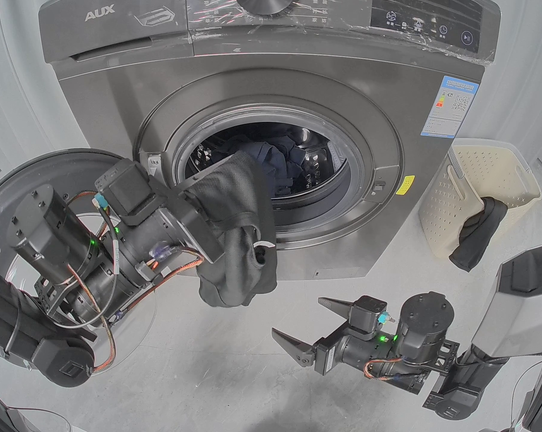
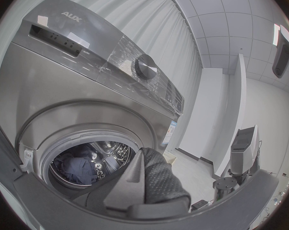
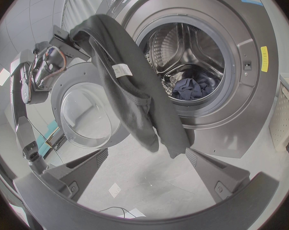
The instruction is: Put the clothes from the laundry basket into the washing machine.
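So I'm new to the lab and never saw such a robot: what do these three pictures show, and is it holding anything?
This is a two-armed robot facing a front-loading washing machine with its door swung open. One picture looks down from the head; the other two come from cameras on the wrists. The left gripper is shut on a dark grey garment, held at the mouth of the drum, where navy clothes lie inside. The right gripper is open and empty, lower, over the floor. The laundry basket stands beside the machine on the robot's right, a black garment draped over its rim.
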Tool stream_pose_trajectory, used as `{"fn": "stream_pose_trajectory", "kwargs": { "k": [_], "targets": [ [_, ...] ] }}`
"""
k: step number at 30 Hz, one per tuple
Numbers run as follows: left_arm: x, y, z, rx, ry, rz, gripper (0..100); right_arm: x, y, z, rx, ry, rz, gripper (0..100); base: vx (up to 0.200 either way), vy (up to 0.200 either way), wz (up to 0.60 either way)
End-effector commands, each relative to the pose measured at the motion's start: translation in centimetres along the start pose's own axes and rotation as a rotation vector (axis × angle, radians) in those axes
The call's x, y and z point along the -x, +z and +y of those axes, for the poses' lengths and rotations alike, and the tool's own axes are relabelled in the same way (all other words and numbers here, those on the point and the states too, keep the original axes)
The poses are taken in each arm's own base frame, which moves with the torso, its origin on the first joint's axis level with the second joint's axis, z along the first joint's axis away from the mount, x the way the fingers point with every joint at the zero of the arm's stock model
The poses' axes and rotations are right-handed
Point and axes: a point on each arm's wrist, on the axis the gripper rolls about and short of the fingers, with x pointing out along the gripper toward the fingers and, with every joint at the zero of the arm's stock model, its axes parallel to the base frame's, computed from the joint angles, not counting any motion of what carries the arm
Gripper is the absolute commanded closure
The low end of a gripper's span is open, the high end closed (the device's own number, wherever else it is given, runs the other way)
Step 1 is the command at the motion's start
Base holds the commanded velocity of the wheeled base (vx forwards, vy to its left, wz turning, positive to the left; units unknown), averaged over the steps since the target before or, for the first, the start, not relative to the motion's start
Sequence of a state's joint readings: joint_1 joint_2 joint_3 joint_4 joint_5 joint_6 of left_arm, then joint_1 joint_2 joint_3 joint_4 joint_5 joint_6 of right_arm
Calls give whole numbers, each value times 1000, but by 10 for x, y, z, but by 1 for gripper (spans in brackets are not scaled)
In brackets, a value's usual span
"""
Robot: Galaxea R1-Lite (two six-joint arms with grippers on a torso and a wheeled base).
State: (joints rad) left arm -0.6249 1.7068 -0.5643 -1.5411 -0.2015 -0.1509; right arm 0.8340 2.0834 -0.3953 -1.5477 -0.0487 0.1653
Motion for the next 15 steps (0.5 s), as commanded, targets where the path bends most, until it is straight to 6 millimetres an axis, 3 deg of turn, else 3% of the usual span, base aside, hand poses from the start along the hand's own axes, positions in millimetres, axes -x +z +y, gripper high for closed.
{"fn": "stream_pose_trajectory", "kwargs": {
  "k": [1,8,15],
  "targets": [
    [2,2,-6,4,-21,-2,100,-10,-7,1,4,3,12,0,0,0,0],
    [5,8,-7,5,-29,-15,100,-21,4,2,6,8,-49,0,0,0,0],
    [6,12,-9,3,-37,-27,100,-41,10,-14,7,-41,-105,0,0,0,0]
  ]
}}
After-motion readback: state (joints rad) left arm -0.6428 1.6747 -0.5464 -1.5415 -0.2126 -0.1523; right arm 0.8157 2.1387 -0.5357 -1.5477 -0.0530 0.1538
